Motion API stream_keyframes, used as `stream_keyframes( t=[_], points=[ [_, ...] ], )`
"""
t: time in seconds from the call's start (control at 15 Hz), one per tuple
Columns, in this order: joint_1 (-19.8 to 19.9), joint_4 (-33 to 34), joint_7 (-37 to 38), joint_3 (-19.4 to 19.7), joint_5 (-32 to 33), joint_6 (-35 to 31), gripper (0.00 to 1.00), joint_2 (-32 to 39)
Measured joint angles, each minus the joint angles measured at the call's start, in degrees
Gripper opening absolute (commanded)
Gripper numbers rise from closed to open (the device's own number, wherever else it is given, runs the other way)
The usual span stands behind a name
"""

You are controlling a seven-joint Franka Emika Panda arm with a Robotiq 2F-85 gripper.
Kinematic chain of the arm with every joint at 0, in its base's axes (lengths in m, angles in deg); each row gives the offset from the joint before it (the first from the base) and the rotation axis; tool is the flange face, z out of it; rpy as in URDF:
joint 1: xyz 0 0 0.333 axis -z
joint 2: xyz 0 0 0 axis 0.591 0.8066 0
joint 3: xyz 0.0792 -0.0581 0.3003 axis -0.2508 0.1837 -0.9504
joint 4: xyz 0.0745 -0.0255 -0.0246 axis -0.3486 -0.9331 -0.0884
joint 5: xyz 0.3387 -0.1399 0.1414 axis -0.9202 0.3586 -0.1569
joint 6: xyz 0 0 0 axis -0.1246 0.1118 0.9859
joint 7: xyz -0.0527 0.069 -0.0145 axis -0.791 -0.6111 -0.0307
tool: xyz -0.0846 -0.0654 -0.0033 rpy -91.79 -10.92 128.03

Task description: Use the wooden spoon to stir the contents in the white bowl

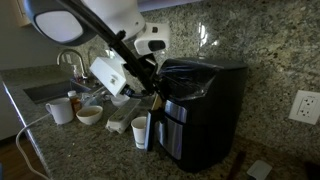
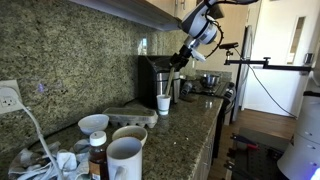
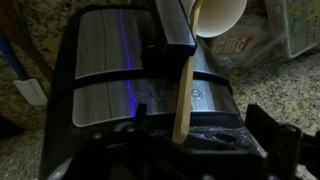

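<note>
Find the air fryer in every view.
In an exterior view: the air fryer stands right of centre on the counter, against the stone wall.
In an exterior view: it sits mid-frame, far down the counter.
Wrist view: its steel front fills the left and middle.
Shared landmark: the white cup beside it.

Arm (image 1: 88,22) angled down, gripper (image 3: 185,152) spread wide

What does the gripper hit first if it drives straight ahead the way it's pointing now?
Probably the wooden spoon: in the wrist view its handle runs right through the gap of the open gripper. Behind it is the air fryer and its steel front. How far apart the two are in depth is unclear.
</note>
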Motion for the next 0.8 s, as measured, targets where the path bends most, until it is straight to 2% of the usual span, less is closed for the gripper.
stream_keyframes(
  t=[0.6, 0.67, 0.73, 0.8],
  points=[
    [-0.4, 0.3, 0.0, -0.1, -0.3, -3.8, 1.0, 2.0],
    [-0.5, 0.3, 0.0, -0.1, -0.5, -4.0, 0.91, 2.2],
    [-0.6, 0.3, 0.0, -0.1, -0.6, -4.4, 0.74, 2.3],
    [-0.7, 0.3, 0.0, -0.1, -0.8, -4.7, 0.68, 2.4]
  ],
)
